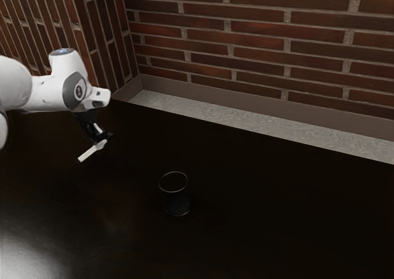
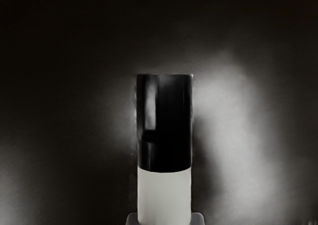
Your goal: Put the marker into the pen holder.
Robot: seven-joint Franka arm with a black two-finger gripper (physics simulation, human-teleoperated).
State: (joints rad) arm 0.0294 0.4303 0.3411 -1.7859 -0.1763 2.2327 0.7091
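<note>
My black gripper (image 1: 101, 141) is above the table at the exterior view's left, shut on the marker (image 1: 89, 153), whose white body slants down away from the hand. In the wrist view the marker (image 2: 164, 195) has a white body and a glossy black end, and the tips of my gripper (image 2: 164, 219) flank it at the lower edge. The pen holder (image 1: 177, 204), a dark round cup with a thin rim, stands upright on the table, apart from the marker and farther toward the exterior view's right.
The dark table (image 1: 277, 211) spreads around the pen holder. Behind it run a pale speckled strip (image 1: 246, 121) and a brick wall (image 1: 258, 39), with a second brick wall (image 1: 37, 20) behind the arm.
</note>
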